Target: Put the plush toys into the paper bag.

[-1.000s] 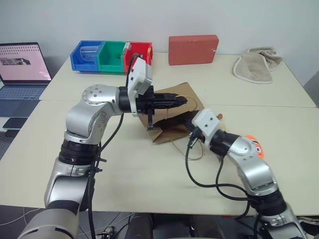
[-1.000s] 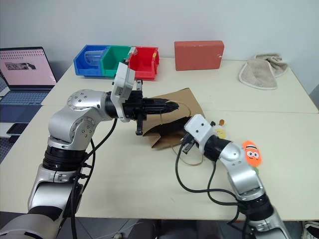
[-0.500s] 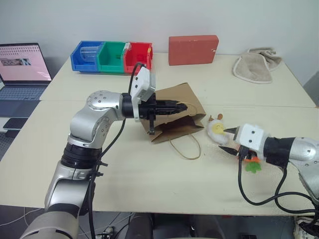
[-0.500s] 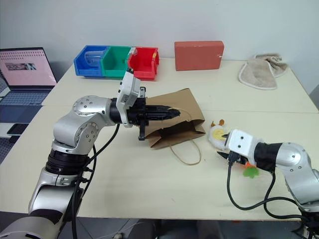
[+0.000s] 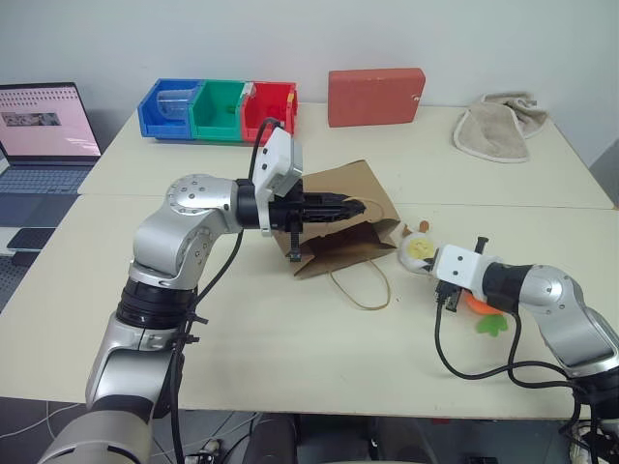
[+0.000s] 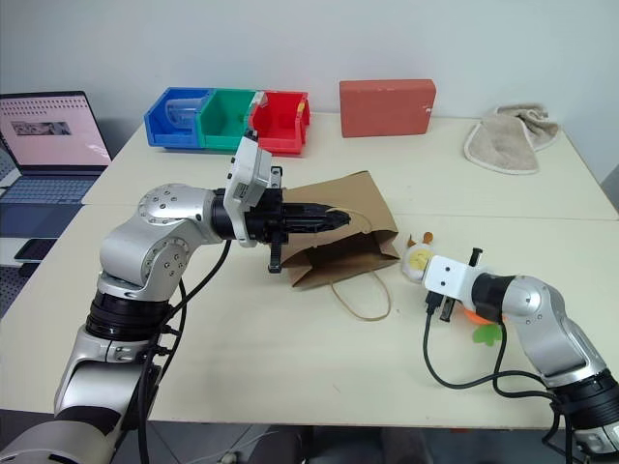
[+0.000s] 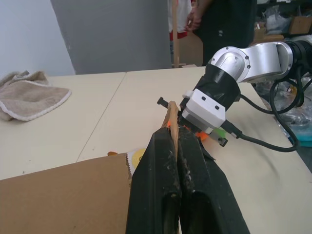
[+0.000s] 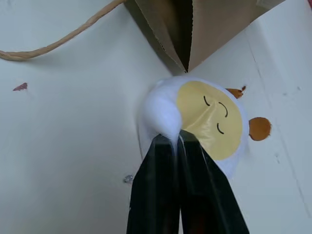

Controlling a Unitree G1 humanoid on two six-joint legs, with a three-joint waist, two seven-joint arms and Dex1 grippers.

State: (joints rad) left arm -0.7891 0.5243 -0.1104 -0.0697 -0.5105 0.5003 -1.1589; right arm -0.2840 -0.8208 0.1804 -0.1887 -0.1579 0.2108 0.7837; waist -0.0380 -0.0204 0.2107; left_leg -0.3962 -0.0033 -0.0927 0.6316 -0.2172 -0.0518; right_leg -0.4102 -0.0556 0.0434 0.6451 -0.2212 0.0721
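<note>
The brown paper bag (image 5: pixel 338 237) lies on its side mid-table with its mouth toward my right. My left gripper (image 7: pixel 172 130) points level across it and is shut on a thin brown strip at the bag's top, holding it up. Just right of the bag's mouth lies the white egg-shaped plush toy (image 8: pixel 209 122) with its yellow face; my right gripper (image 8: pixel 176 142) is shut on a pinch of its white fabric. The orange carrot plush toy (image 5: pixel 480 305) with its green leaf lies behind my right forearm, partly hidden.
A loose bag handle (image 5: pixel 366 287) loops on the table before the bag. At the back stand a red box (image 5: pixel 375 96), coloured bins (image 5: pixel 218 109) and a beige cloth (image 5: pixel 493 130). A laptop (image 5: pixel 44 135) sits far left. A person (image 7: pixel 217 19) stands beyond the table.
My right arm swung away from the bag's mouth to the right and down, opened at the white toy, then shut on it. The left gripper kept its hold on the bag.
</note>
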